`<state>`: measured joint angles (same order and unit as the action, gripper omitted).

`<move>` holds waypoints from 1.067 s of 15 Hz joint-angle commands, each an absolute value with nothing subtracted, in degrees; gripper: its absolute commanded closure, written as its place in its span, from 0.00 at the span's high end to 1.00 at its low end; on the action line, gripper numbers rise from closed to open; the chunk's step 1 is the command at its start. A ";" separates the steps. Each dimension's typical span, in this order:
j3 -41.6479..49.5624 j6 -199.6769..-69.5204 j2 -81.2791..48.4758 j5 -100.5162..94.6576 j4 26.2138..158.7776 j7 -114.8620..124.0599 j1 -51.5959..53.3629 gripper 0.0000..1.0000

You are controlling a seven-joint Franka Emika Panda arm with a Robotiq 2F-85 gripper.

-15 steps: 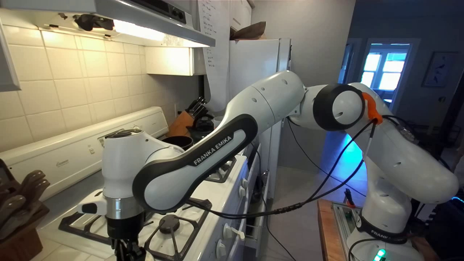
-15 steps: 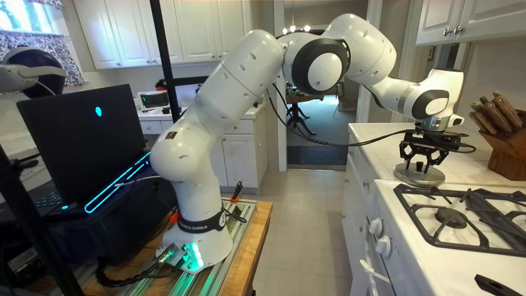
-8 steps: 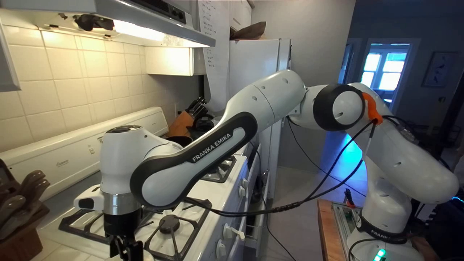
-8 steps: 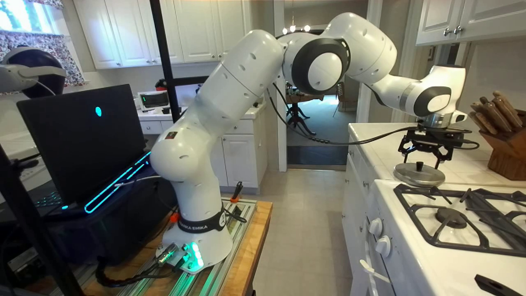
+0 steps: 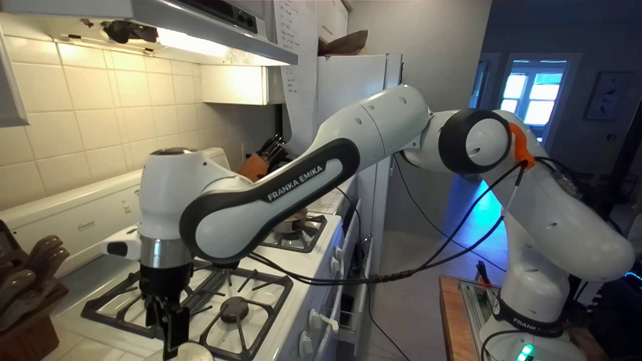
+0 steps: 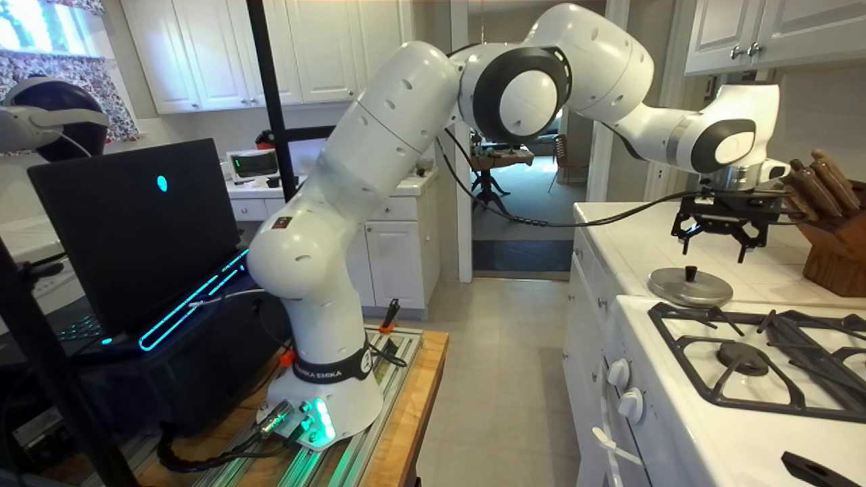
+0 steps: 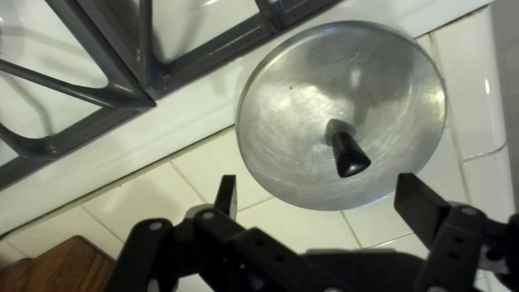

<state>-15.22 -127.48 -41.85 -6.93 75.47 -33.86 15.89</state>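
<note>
A round grey metal lid [image 7: 284,162] with a black knob [image 7: 350,160] lies on the white tiled counter, right by the stove's edge. My gripper [image 7: 317,176] is open, its fingers [image 7: 421,207] spread wide with nothing between them. Seen in an exterior view, the gripper [image 6: 713,256] hangs above the lid [image 6: 676,291] and a bit toward the knife block, apart from the knob [image 6: 691,273]. In an exterior view only part of the lid [image 5: 193,352] shows at the bottom edge, beneath the gripper [image 5: 170,346].
Beside the lid is the gas stove with dark grates [image 6: 717,399]. A wooden knife block [image 6: 835,260] stands close to the wrist on the counter; its corner [image 7: 61,267] shows in the wrist view. A dark handle [image 6: 815,470] lies at the stove's near side. Overhead is a range hood [image 5: 210,35].
The fingers have spread apart and let go of the lid's knob. My gripper has risen and shifted toward the knife block. The lid has stayed where it was.
</note>
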 commanded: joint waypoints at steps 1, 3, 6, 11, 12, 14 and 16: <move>-11.73 -127.21 -35.20 -8.25 81.19 -26.29 16.11 1.00; -9.71 -125.42 -31.77 -7.71 84.30 -21.66 15.76 1.00; -7.86 -123.26 -27.59 -8.49 88.72 -14.49 15.04 1.00; -5.70 -123.12 -22.34 -6.99 96.20 -2.98 13.71 1.00; -5.30 -124.19 -21.04 -6.97 98.09 -0.62 13.44 1.00; -4.55 -126.59 -18.29 -6.61 102.01 4.07 12.56 1.00; -3.49 -128.93 -15.34 -7.16 105.93 8.84 11.79 1.00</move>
<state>-4.59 -124.67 -21.83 -6.89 97.22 2.19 12.82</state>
